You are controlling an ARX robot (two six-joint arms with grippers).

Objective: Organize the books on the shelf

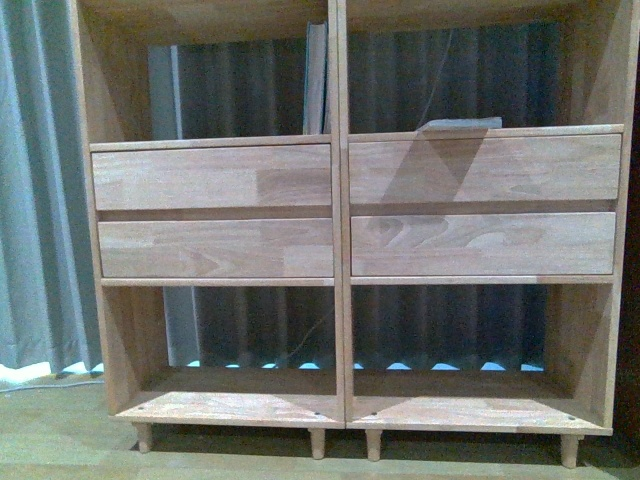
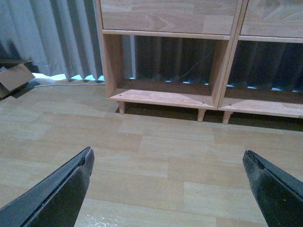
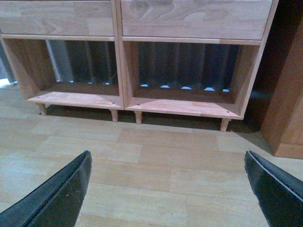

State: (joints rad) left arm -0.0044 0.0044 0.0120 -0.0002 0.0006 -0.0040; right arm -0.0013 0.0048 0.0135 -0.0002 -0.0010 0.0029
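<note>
Shelf (image 1: 340,250): upright book (image 1: 316,80) stands against the divider in the upper left bay, which likely props it. Flat book (image 1: 462,124) lies in the upper right bay, not yet stood up. Left gripper (image 2: 166,152) and right gripper (image 3: 166,153) are spread wide and empty, above the floor (image 2: 156,142).

The shelf (image 1: 215,177) is matt pale wood; the curtain (image 1: 40,200) is cloth.

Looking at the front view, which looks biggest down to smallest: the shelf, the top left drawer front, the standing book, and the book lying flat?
1. shelf
2. top left drawer front
3. standing book
4. book lying flat, though only its thin edge shows, so its full size is hidden.
</note>
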